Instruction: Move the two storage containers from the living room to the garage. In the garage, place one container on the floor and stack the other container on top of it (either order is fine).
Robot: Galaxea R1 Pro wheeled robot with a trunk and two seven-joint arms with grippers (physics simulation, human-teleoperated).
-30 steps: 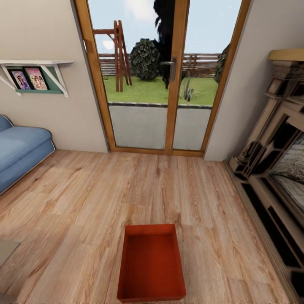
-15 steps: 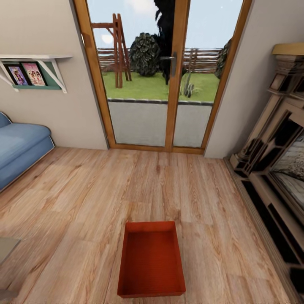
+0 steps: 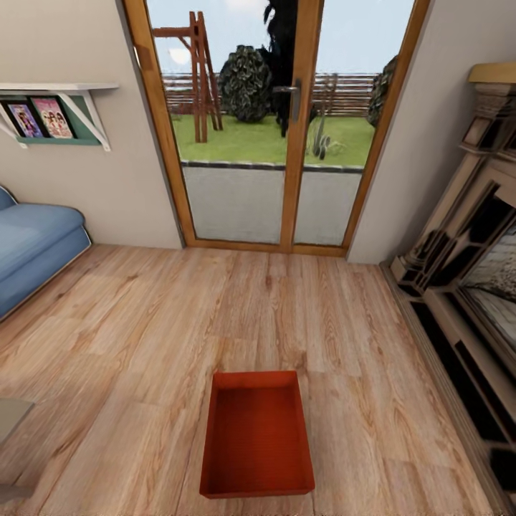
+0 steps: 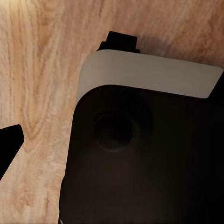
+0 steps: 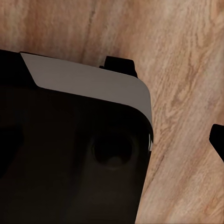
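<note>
One storage container point(image 3: 256, 433) sits empty on the wood floor point(image 3: 129, 337).

Light wood floor point(image 3: 143, 337), cream walls point(image 3: 93, 193), glazed wood-framed doors point(image 3: 276, 129) onto a sunlit garden, blue sofa point(image 3: 32, 251), wall shelf point(image 3: 54, 89), perhaps a fireplace point(image 3: 473, 287) at right.

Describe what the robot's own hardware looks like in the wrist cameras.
Little shows. In the left wrist view a black fingertip pokes in beside a rounded black body with a pale grey band. The right wrist view shows the same black-and-grey shape. No cables or markings are visible.
</note>
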